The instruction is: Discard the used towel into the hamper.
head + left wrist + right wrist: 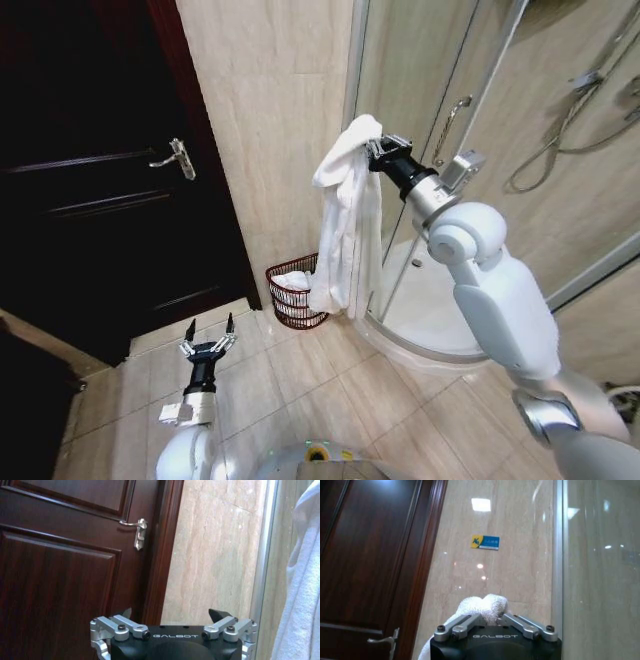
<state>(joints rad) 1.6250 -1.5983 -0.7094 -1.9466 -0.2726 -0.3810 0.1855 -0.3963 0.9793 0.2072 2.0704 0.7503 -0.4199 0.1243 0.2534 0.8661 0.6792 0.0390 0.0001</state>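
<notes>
Hanging towel: one long white towel (345,225) droops from the right gripper (377,152), raised high beside the shower enclosure (480,200); its lower end falls close to the hamper's rim on the shower side, and whether it touches the hamper cannot be told.
Door: one dark wooden door (90,190), closed, with one silver lever handle (177,158); the left wrist view shows that handle (136,530) close up, and the right wrist view catches part of it (385,642).
Wall: one beige tiled strip (270,130) between door and shower; the right wrist view alone shows one small blue and yellow sticker (485,542) on it.
Shower enclosure: glass panels with one curved bar handle (450,125), a hose and shower head (585,85) behind the glass, seen from the head camera.
Hamper: one reddish-brown wire hamper (295,292) on the floor at the foot of the wall, between door and shower, with white cloth lying inside.
Right gripper: jaws clamped on a bunched fold of the towel; the right wrist view shows the white bunch (484,607) pinched between its fingers (457,625).
Left gripper: (208,343) low near the floor tiles in front of the door, jaws spread wide and holding nothing; the left wrist view shows both fingertips (220,614) apart and the towel's edge (300,592) at the side.
</notes>
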